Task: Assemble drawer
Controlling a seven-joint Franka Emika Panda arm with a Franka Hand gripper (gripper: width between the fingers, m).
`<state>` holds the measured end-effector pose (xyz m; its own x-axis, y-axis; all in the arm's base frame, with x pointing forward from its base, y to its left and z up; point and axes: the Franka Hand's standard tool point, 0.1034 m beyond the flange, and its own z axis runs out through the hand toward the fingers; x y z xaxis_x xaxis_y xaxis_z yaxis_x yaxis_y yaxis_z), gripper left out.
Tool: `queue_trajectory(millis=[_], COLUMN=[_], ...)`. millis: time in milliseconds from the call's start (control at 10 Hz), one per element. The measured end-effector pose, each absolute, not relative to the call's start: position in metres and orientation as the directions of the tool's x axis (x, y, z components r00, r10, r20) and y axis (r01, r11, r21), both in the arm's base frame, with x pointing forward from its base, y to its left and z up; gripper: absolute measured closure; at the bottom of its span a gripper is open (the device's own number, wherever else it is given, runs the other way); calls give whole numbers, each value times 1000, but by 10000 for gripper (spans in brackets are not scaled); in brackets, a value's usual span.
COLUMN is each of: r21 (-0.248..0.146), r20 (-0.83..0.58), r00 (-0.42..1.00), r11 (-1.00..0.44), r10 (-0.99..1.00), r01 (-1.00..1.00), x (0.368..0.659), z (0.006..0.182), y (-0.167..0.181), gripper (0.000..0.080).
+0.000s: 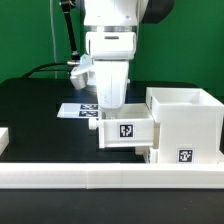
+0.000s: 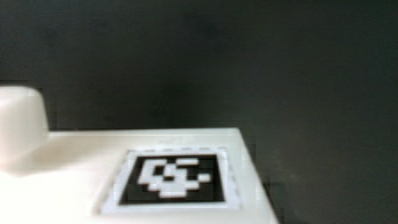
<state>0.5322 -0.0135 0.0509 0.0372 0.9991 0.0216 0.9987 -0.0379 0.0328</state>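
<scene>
The tray [image 1: 127, 129] sits directly under the pincer [image 1: 110, 108], part-way into the housing [image 1: 185, 122], which stands just beyond it toward the exterior view's right. The tray's tagged face looks at the camera, and it seems to be entering the housing's side opening, though how deep it has gone I cannot tell. The pincer hangs right over the tray's upper edge, perhaps touching it; the arm's body hides the fingertips, so I cannot tell whether the pincer is spread, closed or clamped on the tray wall. The wrist view gives only the tray's blurred white end face with a square tag [image 2: 173, 176] and a pale rounded shape at one side, the tray's knob.

By my judgement the tray is light, stiff moulded plastic, hollow and smooth, so it may slip under a weak pinch and could bind if pushed in askew. The thin upright walls look like the best hold, taken across one wall near its middle, or a flat push on the outer face to seat it.

Behind the pincer lies the marker board [image 1: 78, 110] on the dark desk [image 1: 35, 115]. In front of it a long white rail [image 1: 100, 180] runs across the near edge.
</scene>
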Motion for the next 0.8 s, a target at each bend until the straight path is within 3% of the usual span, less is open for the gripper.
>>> queue_trajectory(millis=[800], r21=[41], r20=[24], r00=[64], r11=[-65], r10=[998], r01=[997], x=[541], z=[54], y=[-7], gripper=[757])
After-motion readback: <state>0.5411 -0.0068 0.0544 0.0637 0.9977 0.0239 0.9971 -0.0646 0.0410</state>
